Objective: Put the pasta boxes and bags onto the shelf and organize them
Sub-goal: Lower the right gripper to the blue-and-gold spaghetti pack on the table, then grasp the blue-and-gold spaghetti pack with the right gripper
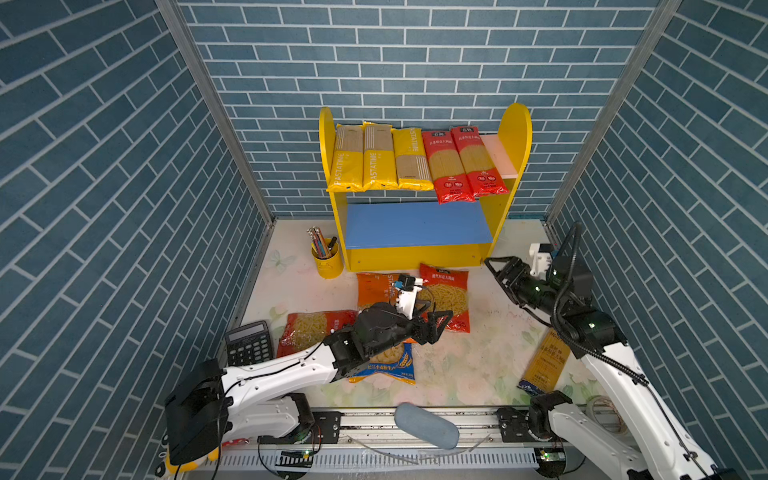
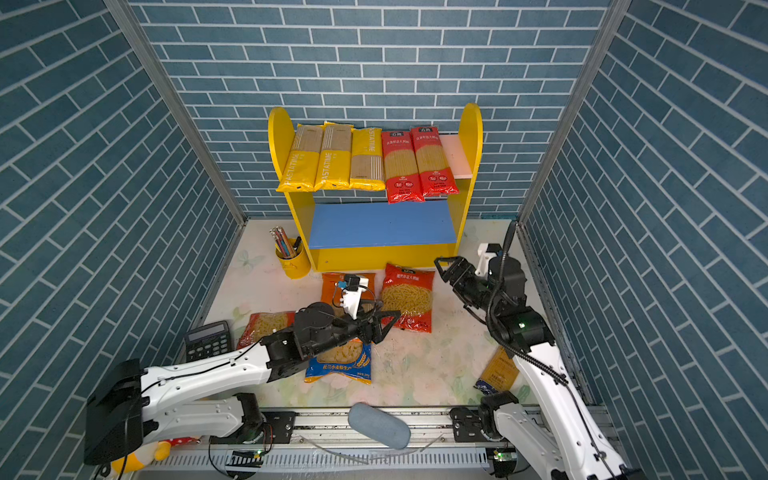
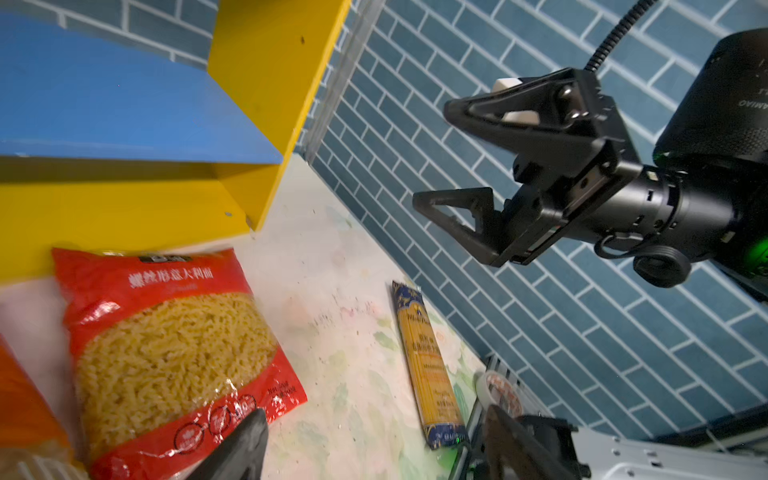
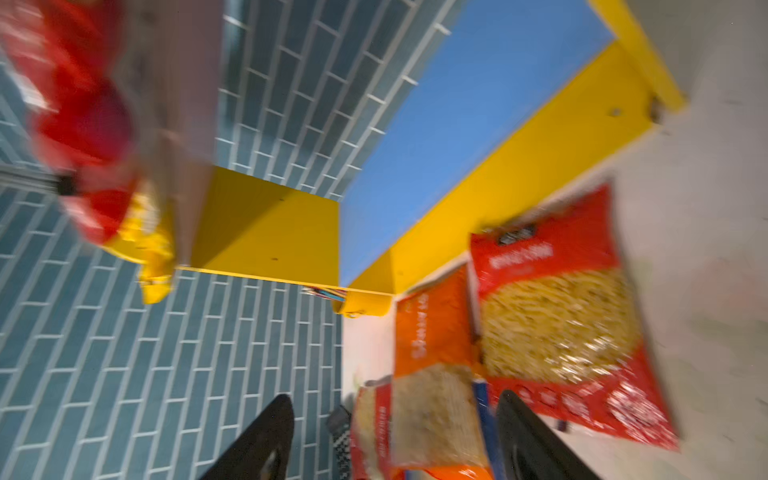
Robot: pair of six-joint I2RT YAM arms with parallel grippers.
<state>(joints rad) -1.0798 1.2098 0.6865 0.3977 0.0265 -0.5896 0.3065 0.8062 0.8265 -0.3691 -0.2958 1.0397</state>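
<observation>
The shelf (image 1: pixel 515 137) stands at the back. Its pink upper board (image 1: pixel 498 158) carries three yellow PASTATIME packs (image 1: pixel 378 158) and two red spaghetti packs (image 1: pixel 461 166); the blue lower board (image 1: pixel 415 226) is bare. On the table lie an orange bag (image 1: pixel 374 289), a red macaroni bag (image 1: pixel 451 291), another red bag (image 1: pixel 307 328), a blue bag (image 1: pixel 390 365) and a gold-yellow spaghetti pack (image 1: pixel 544 365). My left gripper (image 1: pixel 441 326) hovers open over the red macaroni bag's (image 3: pixel 174 353) near edge. My right gripper (image 1: pixel 494 272) is open and empty by the shelf's lower right corner.
A yellow pencil cup (image 1: pixel 327 257) stands left of the shelf. A calculator (image 1: pixel 249 343) lies at the table's left edge. A grey-blue oblong object (image 1: pixel 426 424) rests on the front rail, and a tape roll (image 1: pixel 604 405) sits at the front right. Brick-patterned walls close in three sides.
</observation>
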